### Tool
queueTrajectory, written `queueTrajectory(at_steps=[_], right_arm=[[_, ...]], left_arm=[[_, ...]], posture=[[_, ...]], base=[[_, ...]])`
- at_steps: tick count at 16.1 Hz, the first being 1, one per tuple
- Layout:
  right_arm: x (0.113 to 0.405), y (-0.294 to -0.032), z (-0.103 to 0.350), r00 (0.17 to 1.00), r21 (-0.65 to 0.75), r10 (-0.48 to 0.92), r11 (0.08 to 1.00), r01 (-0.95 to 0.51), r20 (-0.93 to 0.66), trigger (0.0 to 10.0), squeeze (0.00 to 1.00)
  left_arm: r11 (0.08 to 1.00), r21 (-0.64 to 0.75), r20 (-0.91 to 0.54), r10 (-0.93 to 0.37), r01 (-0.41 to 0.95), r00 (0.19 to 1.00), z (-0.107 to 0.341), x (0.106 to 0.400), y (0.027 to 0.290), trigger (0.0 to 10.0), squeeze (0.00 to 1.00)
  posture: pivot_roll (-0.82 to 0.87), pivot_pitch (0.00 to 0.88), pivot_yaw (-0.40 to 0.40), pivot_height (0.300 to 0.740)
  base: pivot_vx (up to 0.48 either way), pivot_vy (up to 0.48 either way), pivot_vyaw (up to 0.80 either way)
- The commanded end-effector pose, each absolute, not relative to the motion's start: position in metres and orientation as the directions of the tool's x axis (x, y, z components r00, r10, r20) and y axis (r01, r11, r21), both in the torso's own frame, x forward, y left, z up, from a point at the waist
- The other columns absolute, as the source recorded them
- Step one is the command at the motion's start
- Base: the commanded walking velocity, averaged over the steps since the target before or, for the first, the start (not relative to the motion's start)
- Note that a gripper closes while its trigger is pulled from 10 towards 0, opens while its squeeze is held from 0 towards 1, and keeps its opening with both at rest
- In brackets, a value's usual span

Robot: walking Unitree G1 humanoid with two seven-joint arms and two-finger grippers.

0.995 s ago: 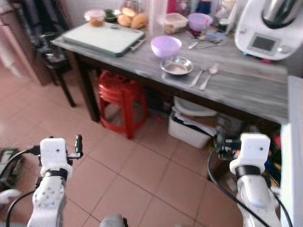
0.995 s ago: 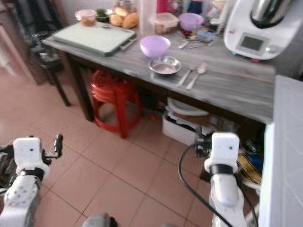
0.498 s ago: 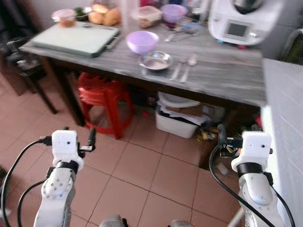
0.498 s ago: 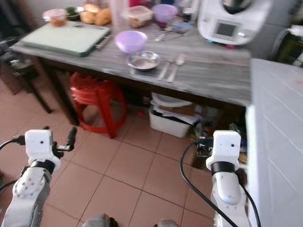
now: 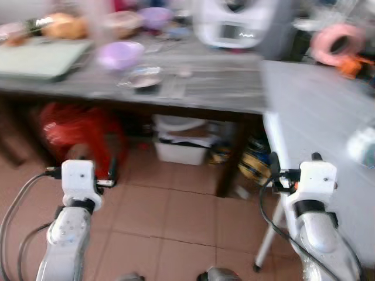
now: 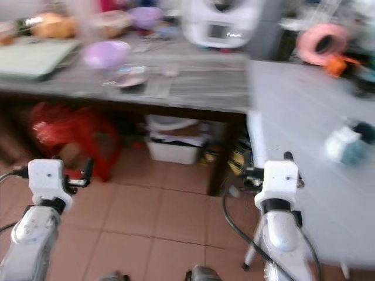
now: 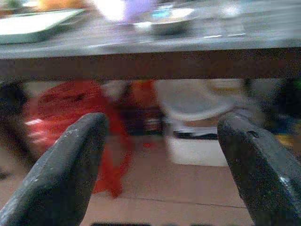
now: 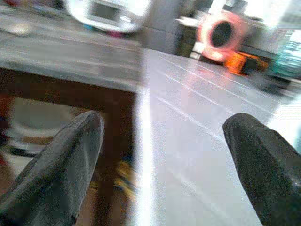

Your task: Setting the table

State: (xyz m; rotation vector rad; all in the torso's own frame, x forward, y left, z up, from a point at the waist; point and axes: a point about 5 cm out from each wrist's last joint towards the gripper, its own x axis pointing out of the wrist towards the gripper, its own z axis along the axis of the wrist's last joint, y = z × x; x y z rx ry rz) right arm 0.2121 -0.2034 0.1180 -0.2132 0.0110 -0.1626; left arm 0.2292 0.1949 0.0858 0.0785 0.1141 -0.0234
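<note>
Both arms were raised above table-top height. The left end effector (image 7: 160, 155) and right end effector (image 8: 164, 165) each had fingers spread apart, empty. On the grey wooden surface (image 5: 217, 88), a lilac plastic bowl (image 5: 119, 55) sat just beside a shallow steel dish (image 5: 144, 79).

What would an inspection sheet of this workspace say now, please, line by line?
Surface: grey wooden table beside a white table; both blurred.
Job's things: purple bowl, metal dish near the grey table's front edge; cutlery beside the dish too blurred to tell.
Clutter: green tray, white kitchen machine, bread and containers at the back.
Grippers: left gripper open, holding nothing; right gripper open, holding nothing; both above table-top height, before the tables.
Cables: black cable looping by the right arm.
Surroundings: red stool and white bin under the grey table; tiled floor.
</note>
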Motion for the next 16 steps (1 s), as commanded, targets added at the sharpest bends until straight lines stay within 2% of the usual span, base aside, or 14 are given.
queueTrajectory(at_steps=[1, 5, 7, 10, 13, 16], right_arm=[[0.2125, -0.2011, 0.1218, 0.988, -0.204, -0.156, 0.966, 0.156, 0.017, 10.0, 0.00], [0.2145, -0.2012, 0.1217, 0.988, -0.197, -0.157, 0.968, 0.157, 0.016, 10.0, 0.00], [0.2169, -0.2005, 0.1231, 0.988, -0.207, -0.152, 0.966, 0.154, 0.026, 10.0, 0.00], [0.2190, -0.2004, 0.1226, 0.987, -0.209, -0.159, 0.965, 0.160, 0.019, 10.0, 0.00], [0.2197, -0.1983, 0.1234, 0.990, -0.244, -0.139, 0.960, 0.141, 0.026, 10.0, 0.00], [0.2190, -0.1974, 0.1225, 0.990, -0.240, -0.140, 0.960, 0.143, 0.026, 10.0, 0.00]], left_arm=[[0.996, 0.083, -0.098, -0.033, 0.041, 0.995, 0.0918, 0.2303, 0.1949, 10.0, 0.00], [0.996, 0.083, -0.102, -0.035, 0.044, 0.994, 0.0909, 0.2315, 0.1939, 10.0, 0.00], [0.995, 0.083, -0.103, -0.038, 0.047, 0.994, 0.0909, 0.2324, 0.1930, 10.0, 0.00], [0.995, 0.092, -0.099, -0.036, 0.045, 0.994, 0.0916, 0.2331, 0.1930, 10.0, 0.00], [0.995, 0.092, -0.097, -0.040, 0.049, 0.995, 0.0925, 0.2347, 0.1922, 10.0, 0.00], [0.995, 0.090, -0.101, -0.044, 0.053, 0.994, 0.0914, 0.2348, 0.1903, 10.0, 0.00]], posture=[[-0.06, 0.000, 0.008, 0.740], [-0.06, 0.000, 0.006, 0.740], [-0.05, 0.000, 0.006, 0.740], [-0.05, 0.000, 0.008, 0.740], [-0.05, 0.000, 0.010, 0.740], [-0.05, 0.000, 0.011, 0.740]], base=[[0.000, -0.409, -0.80], [0.000, -0.398, -0.73], [0.000, -0.300, 0.00], [0.000, 0.000, 0.00], [0.000, -0.411, 0.00], [0.000, -0.430, 0.72]])
